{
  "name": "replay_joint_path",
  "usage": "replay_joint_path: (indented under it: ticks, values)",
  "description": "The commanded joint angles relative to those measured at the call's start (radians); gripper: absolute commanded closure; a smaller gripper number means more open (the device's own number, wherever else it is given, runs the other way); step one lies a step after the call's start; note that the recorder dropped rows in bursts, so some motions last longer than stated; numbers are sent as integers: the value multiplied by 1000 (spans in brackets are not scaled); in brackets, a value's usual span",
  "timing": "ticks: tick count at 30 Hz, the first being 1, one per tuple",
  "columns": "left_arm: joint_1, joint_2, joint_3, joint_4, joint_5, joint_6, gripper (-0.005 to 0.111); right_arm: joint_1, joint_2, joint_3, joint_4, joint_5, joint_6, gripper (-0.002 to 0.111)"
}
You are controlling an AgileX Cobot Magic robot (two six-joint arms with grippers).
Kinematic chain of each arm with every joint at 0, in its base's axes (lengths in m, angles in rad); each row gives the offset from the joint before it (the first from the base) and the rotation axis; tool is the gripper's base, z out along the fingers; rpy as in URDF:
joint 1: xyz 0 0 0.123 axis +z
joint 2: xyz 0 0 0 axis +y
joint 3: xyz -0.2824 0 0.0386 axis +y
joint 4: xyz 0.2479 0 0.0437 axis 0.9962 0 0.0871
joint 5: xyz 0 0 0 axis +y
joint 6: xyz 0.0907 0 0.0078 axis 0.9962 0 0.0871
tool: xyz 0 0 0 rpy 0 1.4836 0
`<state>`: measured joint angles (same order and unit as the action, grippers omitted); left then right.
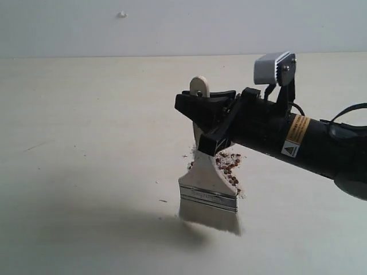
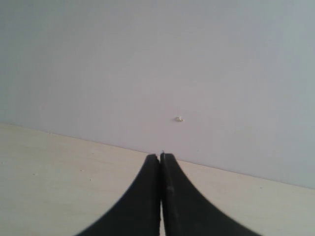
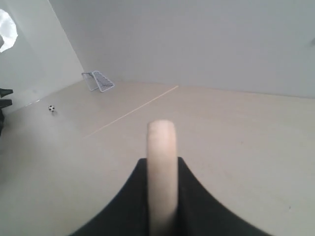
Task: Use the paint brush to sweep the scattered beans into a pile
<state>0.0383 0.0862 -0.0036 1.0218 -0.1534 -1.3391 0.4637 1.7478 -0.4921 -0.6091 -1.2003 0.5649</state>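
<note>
Brush, handle between gripping right jaws, beans beside it; left jaws clenched empty.

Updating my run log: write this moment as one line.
right tool: shut on wide flat wooden-handled paint brush, bristles down | reddish-brown round beans: clustered beside brush | left tool: shut, empty

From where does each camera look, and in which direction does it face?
Exterior view: off the arms, facing over the table to the wall; shows the right tool gripping the paint brush, bristles down beside the beans.
Left wrist view: on the left arm, looking past the shut left tool at table and wall.
Right wrist view: on the right arm, looking along the brush handle in its tool over the table to a goal net and ball.
Shared: exterior and left wrist views both show a mark on the wall.
</note>
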Motion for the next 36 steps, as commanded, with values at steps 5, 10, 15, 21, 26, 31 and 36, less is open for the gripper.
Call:
replay_joint_path:
  ticks: [5, 10, 15, 21, 26, 31, 36]
  values:
    - [1, -5, 4, -8, -1, 1, 107, 2, 104, -87, -124, -21, 14, 108]
    - [1, -5, 4, -8, -1, 1, 107, 2, 159, -97, -64, -21, -38, 108]
    - [1, -5, 4, -8, -1, 1, 107, 2, 187, -97, 42, -21, -130, 108]
    - [1, -5, 4, -8, -1, 1, 107, 2, 187, -97, 155, -21, -248, 108]
    - [1, -5, 4, -8, -1, 1, 107, 2, 187, -97, 171, -21, -264, 108]
    - [1, -5, 4, -8, -1, 1, 107, 2, 187, -97, 184, -21, -253, 108]
    - [1, -5, 4, -8, -1, 1, 107, 2, 166, -94, 146, -21, -70, 108]
